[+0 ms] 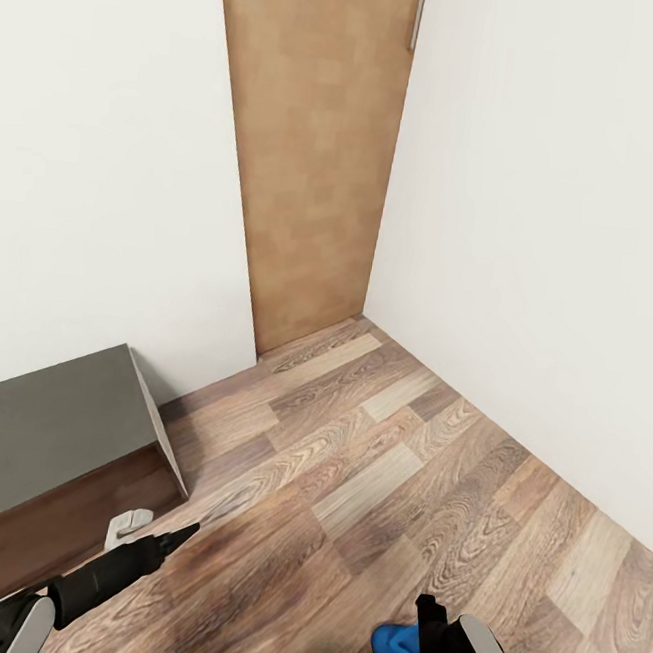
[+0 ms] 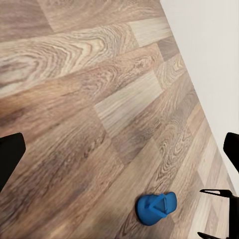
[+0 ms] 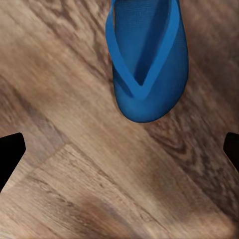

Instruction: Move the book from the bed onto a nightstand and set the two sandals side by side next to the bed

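One blue sandal (image 3: 147,59) lies flat on the wood-plank floor, just beyond my right gripper (image 3: 119,149), whose fingertips stand wide apart with nothing between them. In the head view the sandal (image 1: 393,647) shows at the bottom, partly behind the right gripper (image 1: 437,642). The left wrist view shows the same sandal (image 2: 157,208) from farther off. My left gripper (image 2: 119,154) hangs open over bare floor and appears at the lower left in the head view (image 1: 179,535). The book, the nightstands and the second sandal are out of view.
A low grey-topped piece with a dark brown side (image 1: 44,428) stands at the left; I cannot tell whether it is the bed. A small pale object (image 1: 130,522) lies at its foot. A wooden door (image 1: 314,154) fills the corner between white walls (image 1: 557,240).
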You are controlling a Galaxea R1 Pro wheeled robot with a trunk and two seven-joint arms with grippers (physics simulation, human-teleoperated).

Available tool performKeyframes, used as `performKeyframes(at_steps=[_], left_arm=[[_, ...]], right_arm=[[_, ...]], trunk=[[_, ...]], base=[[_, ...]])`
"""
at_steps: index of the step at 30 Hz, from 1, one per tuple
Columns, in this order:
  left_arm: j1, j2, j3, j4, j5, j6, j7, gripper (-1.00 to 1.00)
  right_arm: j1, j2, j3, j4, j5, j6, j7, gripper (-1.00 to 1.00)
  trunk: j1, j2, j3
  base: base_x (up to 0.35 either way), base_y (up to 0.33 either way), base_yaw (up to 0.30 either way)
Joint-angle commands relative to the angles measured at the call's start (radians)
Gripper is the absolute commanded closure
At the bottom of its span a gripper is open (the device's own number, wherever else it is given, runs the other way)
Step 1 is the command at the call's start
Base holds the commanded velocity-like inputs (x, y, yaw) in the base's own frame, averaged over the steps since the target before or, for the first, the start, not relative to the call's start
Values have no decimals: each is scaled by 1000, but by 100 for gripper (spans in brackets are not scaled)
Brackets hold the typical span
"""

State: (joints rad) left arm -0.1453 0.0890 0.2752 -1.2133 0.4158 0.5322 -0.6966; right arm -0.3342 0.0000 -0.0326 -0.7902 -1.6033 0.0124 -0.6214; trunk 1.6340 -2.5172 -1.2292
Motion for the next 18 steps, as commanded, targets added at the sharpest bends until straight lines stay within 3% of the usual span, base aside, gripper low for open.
performKeyframes(at_steps=[1,18], left_arm=[[0,0,1,0,6,8,-1,-100],[0,0,1,-2,6,8,1,-100]], right_arm=[[0,0,-1,-1,-4,1,-4,-100],[0,0,-2,-1,-4,1,-4,-100]], trunk=[[0,0,-1],[7,-4,-59]], base=[[2,0,0],[0,0,0]])
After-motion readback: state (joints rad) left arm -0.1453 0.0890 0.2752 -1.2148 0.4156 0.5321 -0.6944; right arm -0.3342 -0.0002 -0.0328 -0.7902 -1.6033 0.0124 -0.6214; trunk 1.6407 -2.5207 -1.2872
